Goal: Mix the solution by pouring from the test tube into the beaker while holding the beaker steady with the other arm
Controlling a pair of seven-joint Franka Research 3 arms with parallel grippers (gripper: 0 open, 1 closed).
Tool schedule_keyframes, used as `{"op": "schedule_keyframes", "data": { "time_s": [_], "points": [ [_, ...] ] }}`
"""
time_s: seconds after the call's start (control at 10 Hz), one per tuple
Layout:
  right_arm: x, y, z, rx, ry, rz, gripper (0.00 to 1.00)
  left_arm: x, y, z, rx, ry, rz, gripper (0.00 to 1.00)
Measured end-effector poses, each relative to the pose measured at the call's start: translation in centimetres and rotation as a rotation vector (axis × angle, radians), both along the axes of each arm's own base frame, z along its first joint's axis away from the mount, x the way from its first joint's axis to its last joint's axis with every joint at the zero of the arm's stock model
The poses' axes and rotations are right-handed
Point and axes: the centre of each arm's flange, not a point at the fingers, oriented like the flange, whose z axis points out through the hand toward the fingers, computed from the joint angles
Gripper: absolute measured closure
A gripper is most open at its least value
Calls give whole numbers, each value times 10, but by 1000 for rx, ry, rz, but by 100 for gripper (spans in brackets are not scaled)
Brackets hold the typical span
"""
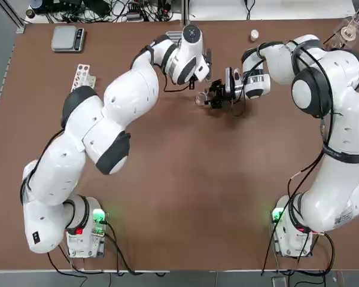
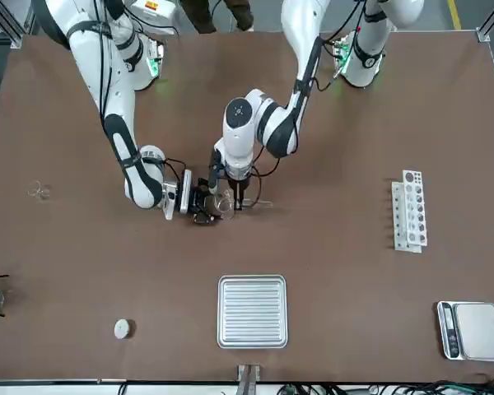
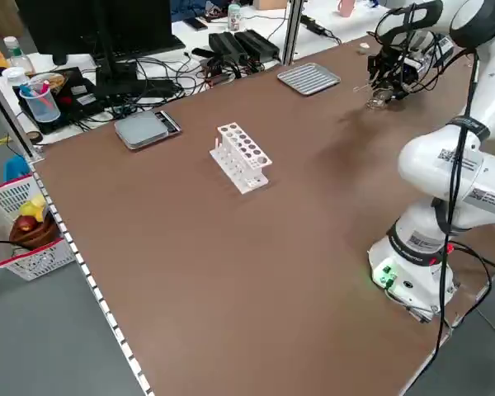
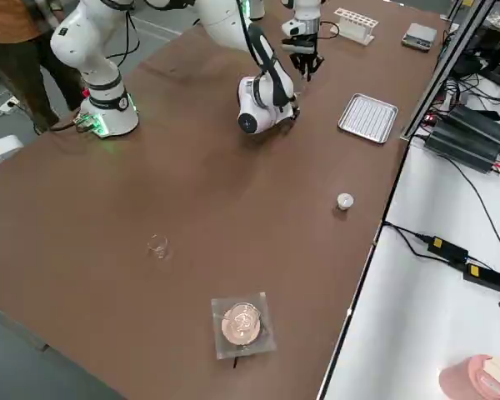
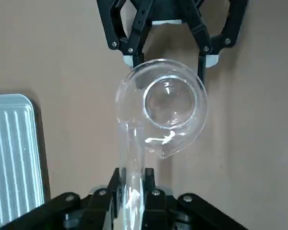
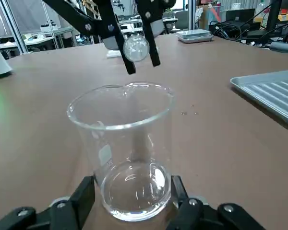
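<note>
Left pincer [image 5: 130,191] pinches clear glass test tube [image 5: 129,158], seemingly tilted over cylindrical beaker [image 6: 122,148]; right pincer [image 6: 129,201] clamps beaker base.

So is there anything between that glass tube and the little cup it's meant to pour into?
Nothing visible. The left claw holds the test tube with its far end right at the rim of the beaker, which the right claw grips at its base. No object sits between them.

beaker [image 6: 122,153]: clear glossy glass, test tube [image 5: 132,163] same. desk [image 1: 197,179]: matt brown, smooth. tray [image 2: 252,311] at its far edge: ribbed dull metal. both tools: matt black plastic; arm shells glossy white.
</note>
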Motion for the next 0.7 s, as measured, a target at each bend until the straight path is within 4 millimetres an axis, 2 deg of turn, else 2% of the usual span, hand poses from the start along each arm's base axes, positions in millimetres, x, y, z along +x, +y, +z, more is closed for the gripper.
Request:
{"op": "schedule_keyframes", "data": {
  "time_s": [0.2,0.7],
  "points": [
    [0,0,0,0,0,0,28,0,-2,5,29,-13,-16,78],
    [0,0,0,0,0,0,28,-4,-9,-2,85,-35,-28,78]
  ]
}}
